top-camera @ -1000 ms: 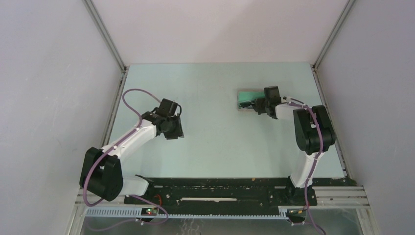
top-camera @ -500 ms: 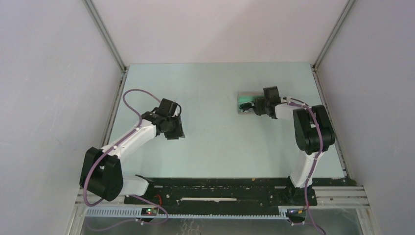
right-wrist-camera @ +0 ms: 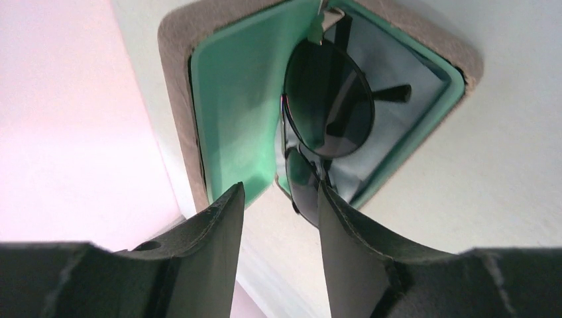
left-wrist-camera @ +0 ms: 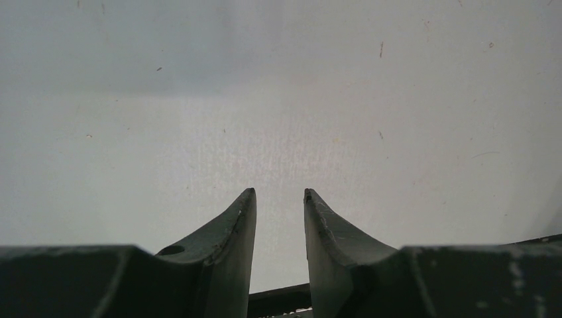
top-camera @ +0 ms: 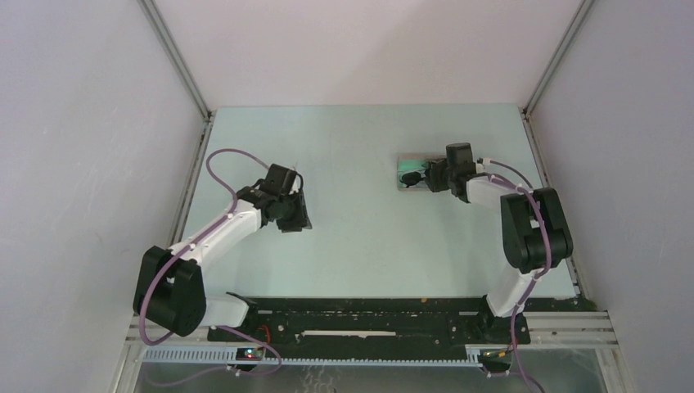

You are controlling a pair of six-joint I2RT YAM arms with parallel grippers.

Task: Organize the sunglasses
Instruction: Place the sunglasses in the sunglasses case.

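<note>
The sunglasses [right-wrist-camera: 329, 99] lie in the open grey case [right-wrist-camera: 175, 79] with green lining, on a light blue cloth [right-wrist-camera: 404, 73]. One dark lens sits inside and the other [right-wrist-camera: 301, 185] sticks out over the case's near rim, beside my right finger. My right gripper [right-wrist-camera: 280, 187] is open and empty, just over the right end of the case. In the top view the case [top-camera: 407, 160] is at the far right of the table with the right gripper [top-camera: 429, 176] at its right end. My left gripper [left-wrist-camera: 278, 192] is open a little and empty, low over bare table at mid left [top-camera: 293, 217].
The pale table [top-camera: 360, 237] is bounded by grey walls on the left, back and right. A metal rail [top-camera: 565, 237] runs along the right edge, close to the right arm's elbow. The arm bases stand at the near edge.
The right arm's elbow has swung out to the right and nearer, and the right gripper has drawn back slightly from the case. The left arm has hardly moved.
</note>
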